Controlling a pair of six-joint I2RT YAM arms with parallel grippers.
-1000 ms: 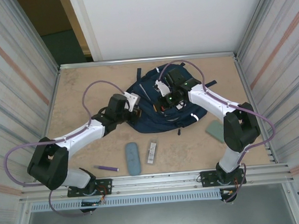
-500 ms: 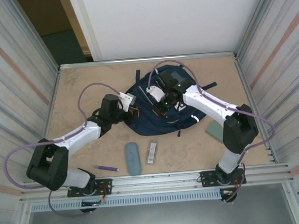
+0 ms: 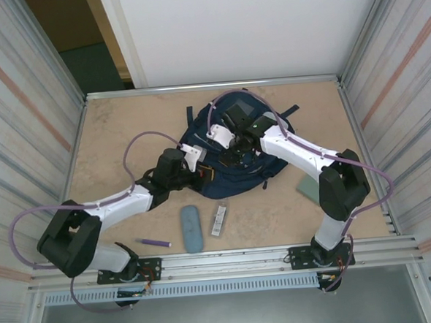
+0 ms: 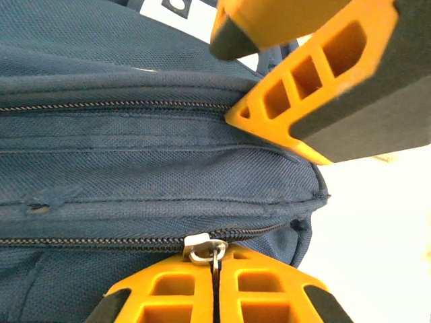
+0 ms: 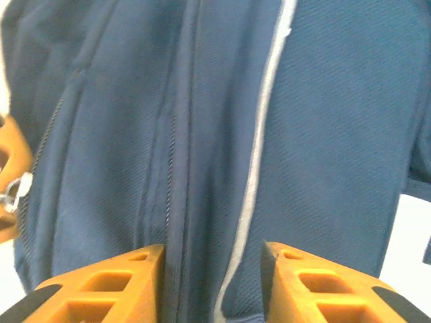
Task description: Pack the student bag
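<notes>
The student bag lies flat at the middle of the bench, toward its far side. At the bag's near-left edge the left tool is pinched tight on a metal zip pull. Just right of it, the right tool is partly open over the fabric, straddling a zip seam beside a silver stripe. Nearer lie a grey-blue pouch and a purple pen.

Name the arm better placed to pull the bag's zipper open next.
Left. The left gripper is shut on the zipper pull of the student bag. The right gripper is open, straddling a seam a short way from that pull.
</notes>
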